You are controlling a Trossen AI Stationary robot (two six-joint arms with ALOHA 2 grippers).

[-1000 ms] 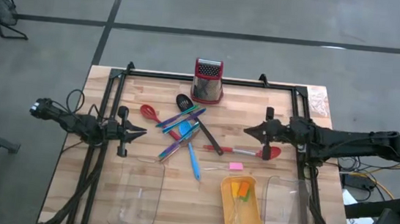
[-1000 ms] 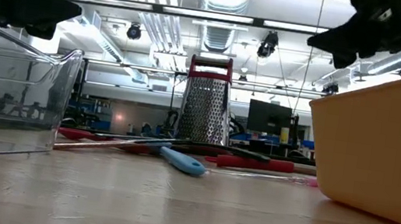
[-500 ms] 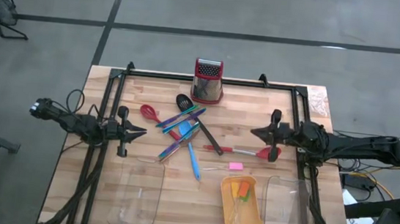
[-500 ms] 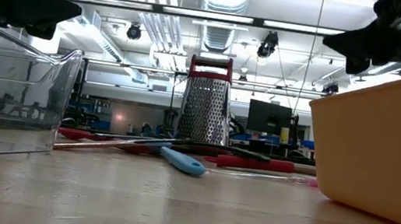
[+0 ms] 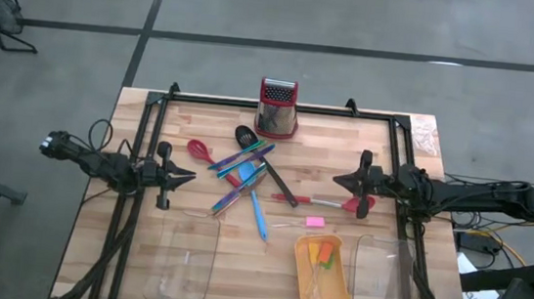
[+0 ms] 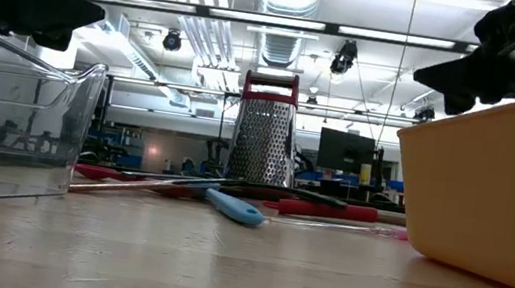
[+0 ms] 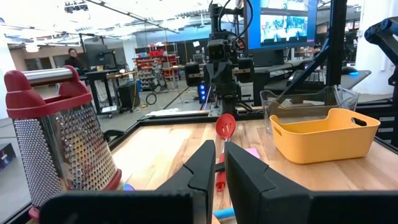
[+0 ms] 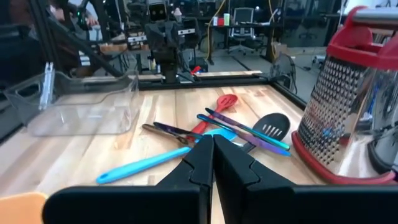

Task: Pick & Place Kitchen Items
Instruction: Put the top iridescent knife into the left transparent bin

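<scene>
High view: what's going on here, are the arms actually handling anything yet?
Neither arm holds anything. The left tool hangs slightly open at the table's left side, and the right tool hangs shut over the red spoon. The utensil pile lies loose mid-table in front of the box grater. The orange tray holds small pieces.

I saw only the right gripper [image 5: 344, 185] move: it pulled back toward the table's right edge, sliding out over the red spoon [image 5: 359, 204] bowl, and in low view it dropped a bit, approx. Fingers looked pressed together, tho hard to confirm.
</scene>
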